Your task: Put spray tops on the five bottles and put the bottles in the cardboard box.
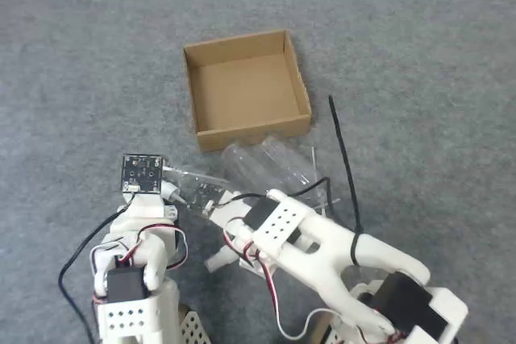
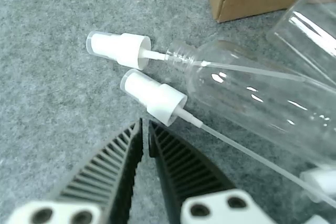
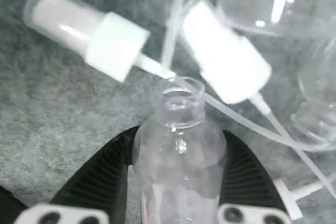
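Right wrist view: right hand [image 3: 179,136] holds bottle [image 3: 176,169], rim seemingly touching spray top [image 3: 113,45]

Soft, even light covers the grey table [image 1: 419,78] in the high view. The box [image 1: 300,78], upper middle of the frame, shades only its own inside. White glare streaks the clear bottle [image 2: 262,108] beyond my left fingers [image 2: 118,166]. Small glints dot the held bottle [image 3: 178,182] in my right gripper [image 3: 178,136].
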Available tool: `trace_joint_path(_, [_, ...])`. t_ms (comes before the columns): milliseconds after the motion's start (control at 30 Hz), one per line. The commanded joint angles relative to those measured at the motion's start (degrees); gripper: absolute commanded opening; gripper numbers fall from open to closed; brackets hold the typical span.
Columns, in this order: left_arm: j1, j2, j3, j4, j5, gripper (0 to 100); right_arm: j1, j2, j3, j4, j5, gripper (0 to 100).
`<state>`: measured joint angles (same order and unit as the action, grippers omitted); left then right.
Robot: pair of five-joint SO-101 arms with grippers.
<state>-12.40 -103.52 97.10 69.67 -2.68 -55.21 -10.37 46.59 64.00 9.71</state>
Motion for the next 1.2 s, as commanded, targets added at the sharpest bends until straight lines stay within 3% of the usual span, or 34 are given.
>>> trace_joint_path(0, [-0.1, -0.6, -0.6, -1.3, 0.7, 1, 2.8, -0.7, -4.6, 2.5, 0.1, 12.2])
trace_joint_path(300, [-0.1, -0.6, -0.6, -1.3, 0.7, 1, 3.4, -1.5, -6.3, 5.8, 0.1, 11.9])
trace_joint_path(733, [-0.1, -0.6, -0.6, -1.3, 0.7, 1, 3.6, -21.9, -0.9, 8.8, 0.1, 11.9])
trace_joint_path(1167, [-0.1, -0.6, -0.6, -1.3, 0.7, 1, 10.8, -33.1, 1.5, 8.2, -0.3, 11.8])
